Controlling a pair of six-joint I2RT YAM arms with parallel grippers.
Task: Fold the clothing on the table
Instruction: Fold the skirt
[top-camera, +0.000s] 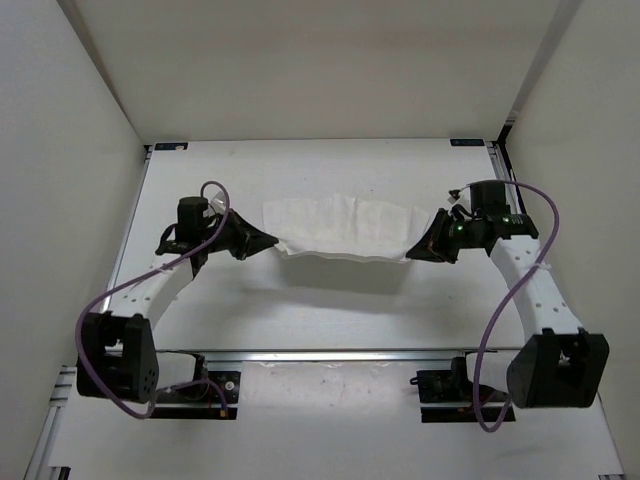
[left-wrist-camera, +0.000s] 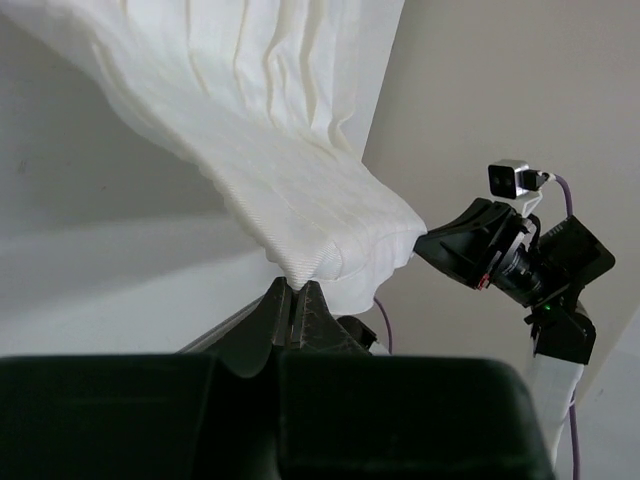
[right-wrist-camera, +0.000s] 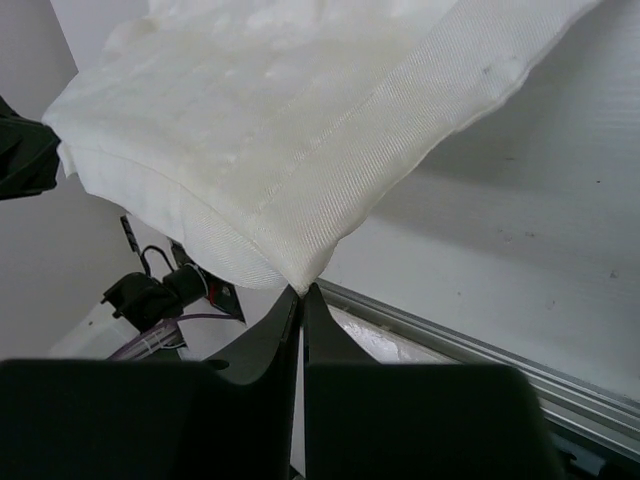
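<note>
The clothing (top-camera: 340, 228) is hanging stretched between the two arms above the middle of the table (top-camera: 330, 320), its near edge sagging a little and casting a shadow below. The left jaws are pinching shut on one bunched corner, the right jaws on the opposite corner, at a banded edge. The cloth is showing thin, white and limp, with a fine woven rib and faint pleat lines. It is probably light and droopy, so corner grips under even tension are suiting it best.
</note>
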